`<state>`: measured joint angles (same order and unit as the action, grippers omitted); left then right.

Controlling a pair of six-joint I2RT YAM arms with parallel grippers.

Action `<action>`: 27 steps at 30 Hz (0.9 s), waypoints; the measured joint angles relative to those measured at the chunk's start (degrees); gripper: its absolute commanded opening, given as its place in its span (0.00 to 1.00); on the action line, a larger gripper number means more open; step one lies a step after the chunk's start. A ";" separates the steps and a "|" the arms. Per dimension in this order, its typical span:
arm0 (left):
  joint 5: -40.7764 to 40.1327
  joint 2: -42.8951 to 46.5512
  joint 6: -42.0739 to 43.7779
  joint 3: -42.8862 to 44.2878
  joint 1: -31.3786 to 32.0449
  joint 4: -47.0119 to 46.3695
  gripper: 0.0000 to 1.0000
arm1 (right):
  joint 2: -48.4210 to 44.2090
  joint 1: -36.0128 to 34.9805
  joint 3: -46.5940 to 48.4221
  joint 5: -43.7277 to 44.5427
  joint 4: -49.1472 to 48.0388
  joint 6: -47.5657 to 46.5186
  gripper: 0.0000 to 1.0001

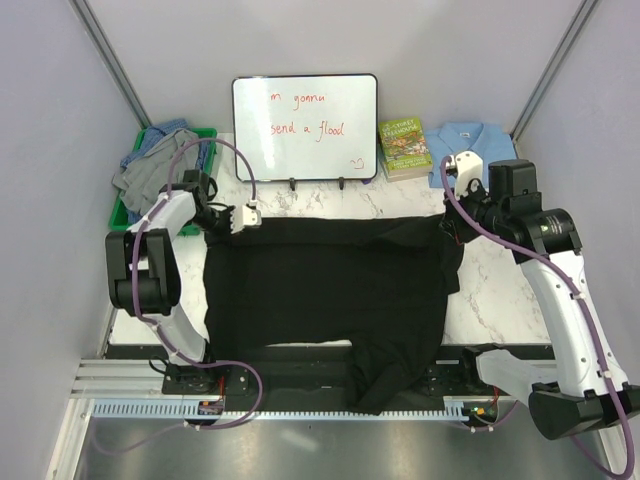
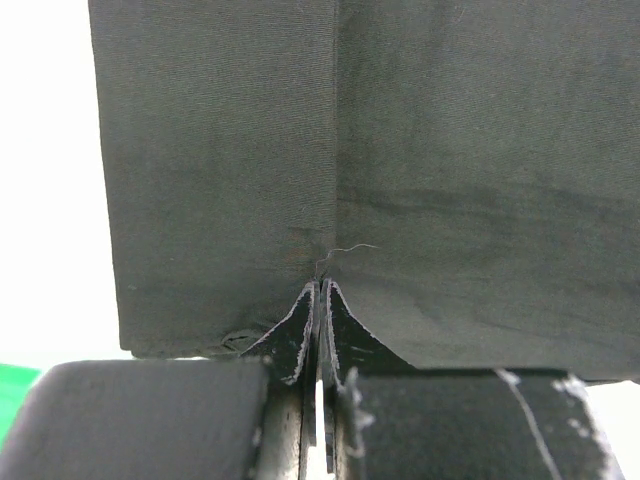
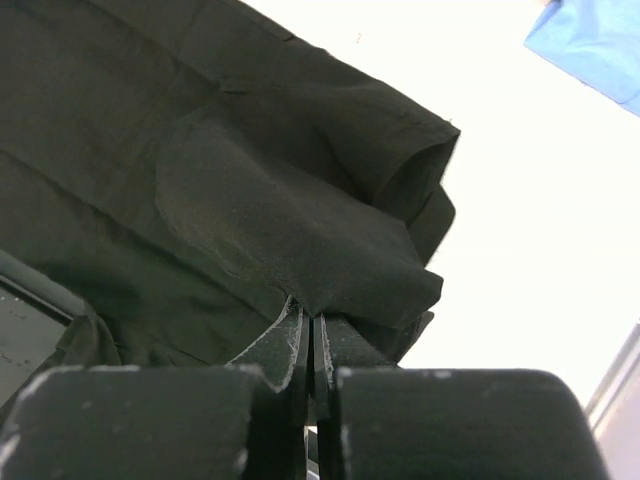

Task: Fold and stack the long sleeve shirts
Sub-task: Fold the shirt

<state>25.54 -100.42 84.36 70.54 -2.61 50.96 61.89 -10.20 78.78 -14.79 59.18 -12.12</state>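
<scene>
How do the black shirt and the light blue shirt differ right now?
The black shirt lies spread across the middle of the table; the light blue shirt sits compactly folded at the far right corner. The left gripper and right gripper pinch the black shirt's far corners; the light blue shirt is untouched. Both rest on the table.

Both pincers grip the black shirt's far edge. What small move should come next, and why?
Probably open both pincers to let go of the far corners. The left pincer and right pincer are each shut on the black shirt, which lies spread on the table, one sleeve hanging off the near side.
</scene>
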 measured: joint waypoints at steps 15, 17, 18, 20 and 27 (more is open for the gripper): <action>0.59 0.04 -1.29 -3.39 -0.55 -0.02 0.54 | 9.86 -2.45 -2.49 -6.82 -1.07 -5.33 0.05; 1.95 3.34 -2.34 -3.67 -0.98 0.22 0.62 | 13.11 -4.52 -1.05 -7.48 -2.21 -6.25 0.06; 2.71 4.72 -2.97 -3.67 -1.20 0.17 0.64 | 14.86 -5.70 -0.15 -7.74 -2.73 -6.84 0.07; 5.07 7.89 -5.20 -3.67 -1.90 0.13 0.65 | 18.53 -8.31 1.55 -8.00 -3.82 -7.93 0.07; 12.02 14.12 -15.10 -6.43 -6.75 -0.70 0.68 | 36.63 -20.20 10.82 -8.20 -6.54 -11.32 0.19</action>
<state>37.56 -86.30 69.25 64.12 -9.37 50.26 98.52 -30.39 89.60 -22.98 52.64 -23.44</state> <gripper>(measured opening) 0.671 0.114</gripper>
